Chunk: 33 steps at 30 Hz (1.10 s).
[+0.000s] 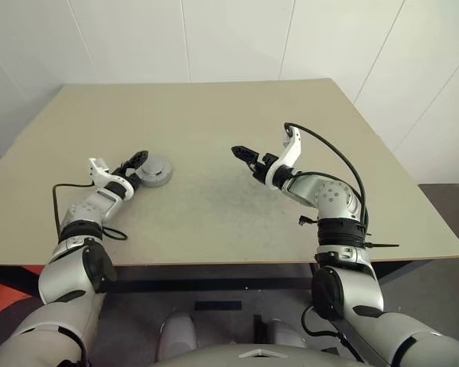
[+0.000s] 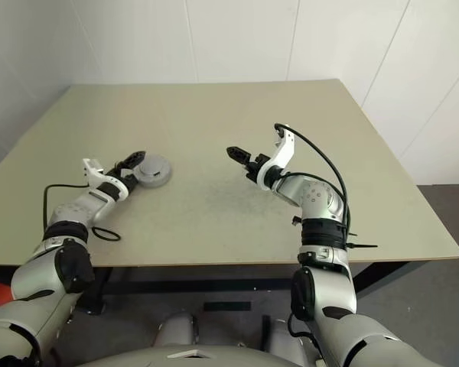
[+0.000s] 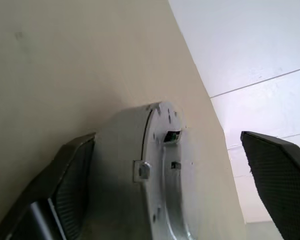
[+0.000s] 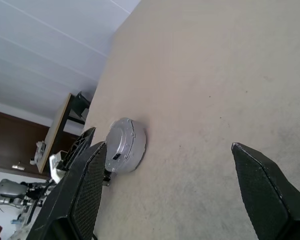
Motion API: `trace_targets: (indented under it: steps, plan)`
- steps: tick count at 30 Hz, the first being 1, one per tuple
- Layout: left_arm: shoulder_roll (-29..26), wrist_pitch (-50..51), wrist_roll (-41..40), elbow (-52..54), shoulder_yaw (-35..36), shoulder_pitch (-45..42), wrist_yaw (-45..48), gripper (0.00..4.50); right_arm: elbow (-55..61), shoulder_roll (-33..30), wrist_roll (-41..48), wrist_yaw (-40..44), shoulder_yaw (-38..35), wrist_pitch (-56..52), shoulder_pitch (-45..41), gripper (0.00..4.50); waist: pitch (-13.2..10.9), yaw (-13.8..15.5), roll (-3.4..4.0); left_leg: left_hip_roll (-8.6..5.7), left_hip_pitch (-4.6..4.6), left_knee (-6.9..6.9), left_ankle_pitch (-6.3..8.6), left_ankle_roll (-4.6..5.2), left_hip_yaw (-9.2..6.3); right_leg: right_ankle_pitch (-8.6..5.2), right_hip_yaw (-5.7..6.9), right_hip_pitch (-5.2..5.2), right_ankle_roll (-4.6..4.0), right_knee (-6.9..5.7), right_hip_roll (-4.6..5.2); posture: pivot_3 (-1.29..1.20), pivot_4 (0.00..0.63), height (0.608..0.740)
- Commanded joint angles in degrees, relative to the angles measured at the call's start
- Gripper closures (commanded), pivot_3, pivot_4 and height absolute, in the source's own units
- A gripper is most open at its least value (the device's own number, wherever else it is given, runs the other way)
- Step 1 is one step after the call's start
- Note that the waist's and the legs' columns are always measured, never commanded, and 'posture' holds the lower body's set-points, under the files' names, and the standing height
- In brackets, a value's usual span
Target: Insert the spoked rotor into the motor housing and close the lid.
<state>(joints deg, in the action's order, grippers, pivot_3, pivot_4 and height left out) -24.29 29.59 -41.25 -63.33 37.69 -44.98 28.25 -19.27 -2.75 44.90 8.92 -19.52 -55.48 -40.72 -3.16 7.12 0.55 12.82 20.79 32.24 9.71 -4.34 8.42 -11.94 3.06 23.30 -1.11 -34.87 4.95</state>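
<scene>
Resting left of the table's [image 1: 214, 99] middle, the lidded motor housing [image 1: 156, 171] sits between the wide-spread left gripper [image 1: 137, 166]; the right gripper [image 1: 245, 158] hovers mid-table, fingers wide

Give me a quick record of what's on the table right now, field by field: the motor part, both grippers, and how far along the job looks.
surface: beige table
motor housing: round silver unit on the table's left part, lid on top
rotor: not visible; presumably inside the closed unit
left gripper: open at the housing's side, one finger close against its wall, the other apart
right gripper: open, empty, above the table's middle, apart from the housing
job stage: lid appears closed, housing apparently released
</scene>
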Motion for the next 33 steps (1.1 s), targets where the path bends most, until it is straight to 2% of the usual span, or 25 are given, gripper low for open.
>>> trace_targets:
  steps: [1, 6, 10, 17, 20, 24, 33]
  plan:
    - [-3.35, -2.34, 0.48, -0.45, 0.86, -2.41, 0.73, 0.02, 1.39, 0.02, 0.23, 0.66, 0.28, 0.07, -1.03, 0.0, 0.0, 0.03, 0.0, 0.0, 0.0, 0.0, 0.0, 0.0, 0.0, 0.0, 0.0, 0.0, 0.0, 0.0, 0.0, 0.0, 0.0, 0.74]
    - [-6.17, -4.08, 2.06, -1.52, -0.05, -3.59, 1.82, 0.02, 1.46, -0.14, 0.04, 1.23, 0.78, 0.08, -1.17, 0.0, 0.0, 0.2, 0.0, -0.01, -0.01, 0.0, 0.0, 0.0, 0.0, -0.01, 0.0, -0.02, -0.01, 0.0, 0.01, 0.0, 0.0, 0.74]
    - [-7.08, -5.15, 4.98, -1.0, -2.65, -4.62, 3.8, 0.02, 3.22, -1.18, -2.61, 3.65, 3.91, 2.3, -0.22, 0.0, 0.0, 0.21, -0.01, -0.01, -0.02, 0.03, 0.0, 0.0, 0.0, -0.02, 0.0, -0.06, -0.04, 0.0, 0.02, 0.0, 0.0, 0.74]
    - [-3.31, -12.15, 13.58, 5.46, -12.86, -4.16, 8.96, 0.02, 9.11, -6.08, -17.08, 11.74, 17.07, 18.45, 5.09, 0.0, 0.01, 0.5, -0.07, -0.01, 0.03, 0.06, 0.0, 0.0, -0.01, 0.02, 0.01, -0.07, 0.03, 0.01, 0.03, 0.0, 0.0, 0.74]
    - [-1.09, -15.09, 16.26, 11.24, -17.42, -2.0, 12.93, 0.02, 8.79, -8.54, -23.25, 13.05, 19.99, 26.15, 6.48, 0.0, 0.0, 0.53, -0.08, -0.02, 0.08, 0.11, 0.0, 0.0, -0.01, 0.02, 0.02, -0.07, 0.03, -0.01, 0.06, 0.0, 0.0, 0.74]
    - [0.29, -15.14, 17.5, 17.44, -21.35, 0.13, 17.05, 0.02, 6.86, -12.14, -26.58, 16.21, 20.62, 29.5, 6.87, 0.0, -0.01, 0.24, -0.1, -0.02, 0.09, 0.21, 0.0, 0.0, -0.01, -0.07, 0.02, -0.07, -0.18, -0.09, 0.07, 0.0, 0.0, 0.74]
    - [3.12, -14.42, 21.98, 32.43, -32.19, 6.16, 22.01, 0.02, 6.67, -20.75, -26.77, 25.99, 18.39, 29.8, 9.15, 0.0, -0.02, 0.15, -0.11, 0.0, 0.08, 0.6, 0.06, 0.11, 0.0, -0.07, -0.02, -0.09, -0.26, -0.41, 0.11, 0.0, 0.0, 0.74]
